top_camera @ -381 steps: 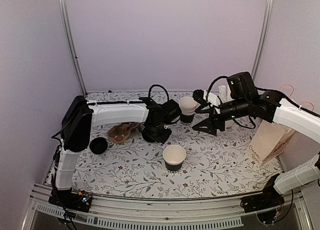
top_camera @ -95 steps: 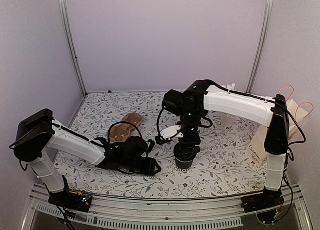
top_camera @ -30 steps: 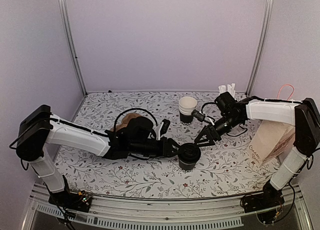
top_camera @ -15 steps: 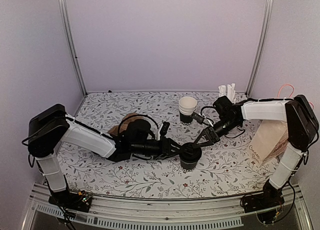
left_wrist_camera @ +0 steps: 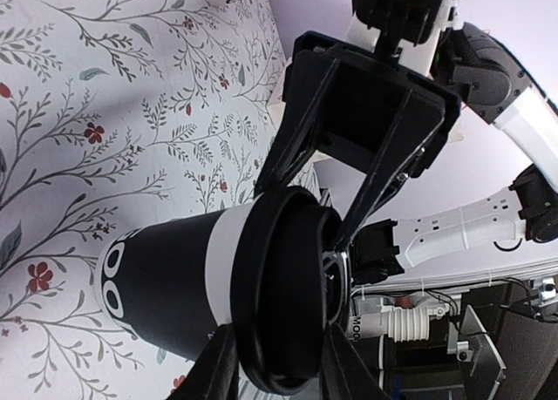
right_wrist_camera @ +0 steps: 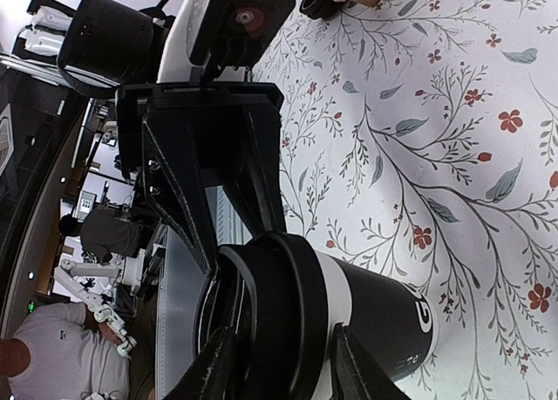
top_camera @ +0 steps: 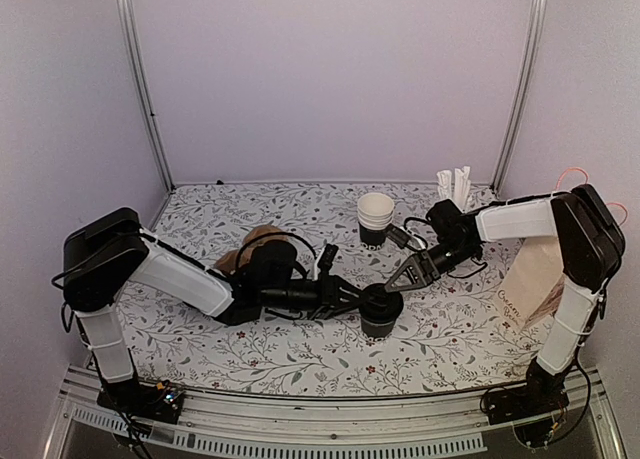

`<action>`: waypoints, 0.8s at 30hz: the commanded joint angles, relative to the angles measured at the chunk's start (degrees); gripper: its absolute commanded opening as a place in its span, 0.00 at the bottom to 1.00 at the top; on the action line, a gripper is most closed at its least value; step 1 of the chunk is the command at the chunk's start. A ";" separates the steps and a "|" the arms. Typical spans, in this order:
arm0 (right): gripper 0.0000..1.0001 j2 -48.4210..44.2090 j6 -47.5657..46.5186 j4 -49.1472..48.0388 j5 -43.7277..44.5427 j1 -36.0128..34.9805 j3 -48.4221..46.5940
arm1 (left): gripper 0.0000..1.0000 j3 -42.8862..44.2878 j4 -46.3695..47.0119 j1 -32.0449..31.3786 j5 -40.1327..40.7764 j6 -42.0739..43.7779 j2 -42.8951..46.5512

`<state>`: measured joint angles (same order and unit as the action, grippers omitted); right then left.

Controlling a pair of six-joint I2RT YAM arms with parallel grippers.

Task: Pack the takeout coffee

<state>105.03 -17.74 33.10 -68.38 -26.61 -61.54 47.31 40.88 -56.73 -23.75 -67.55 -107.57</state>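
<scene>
1. takeout coffee (top_camera: 380, 317) stands upright on the floral worktop (top_camera: 450, 351), black lid (left_wrist_camera: 288, 304) on.
2. left claw (left_wrist_camera: 277, 369) comes at the coffee low from its left. it's narrowed, w/ fingers (left_wrist_camera: 220, 374) against both sides of the lid rim, holding it.
3. right claw (right_wrist_camera: 281, 369) comes from the coffee's right-rear. it's also narrowed, w/ fingers (right_wrist_camera: 347, 365) touching the same lid, so both claws grip the coffee.
4. room: bare cloth runs from the coffee to the metal rail (top_camera: 330, 419) at the near edge. both arms lie low either side.
5. behind the coffee is a cup stack (top_camera: 375, 217). behind-right is a white cup w/ sticks (top_camera: 455, 187). well to the right a paper bag (top_camera: 540, 279) stands by the wall. to the left, behind the left arm, is a brown carrier (top_camera: 250, 251).
6. writing: white print on the coffee's black band, "oo"-like shapes (left_wrist_camera: 113, 282), otherwise not legible. bag print is too small to read.
</scene>
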 commanded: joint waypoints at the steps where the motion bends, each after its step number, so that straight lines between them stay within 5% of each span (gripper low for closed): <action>1: 0.39 3.49 -2.99 1.81 13.53 -2.93 3.50 | 0.26 -3.23 -21.61 0.16 6.27 1.12 -4.16; 11: 0.70 -8.56 -9.04 12.68 13.54 -2.83 -5.12 | 0.27 6.69 -33.00 -2.74 12.22 10.12 1.06; 24: 0.73 -11.88 -8.42 15.65 20.54 0.10 -3.41 | 0.27 7.45 -35.09 -3.14 12.42 10.62 1.71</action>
<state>95.29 -26.61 47.64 -50.83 -27.94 -66.17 57.23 17.58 -59.61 -15.33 -59.57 -104.14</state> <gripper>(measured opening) 0.728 0.276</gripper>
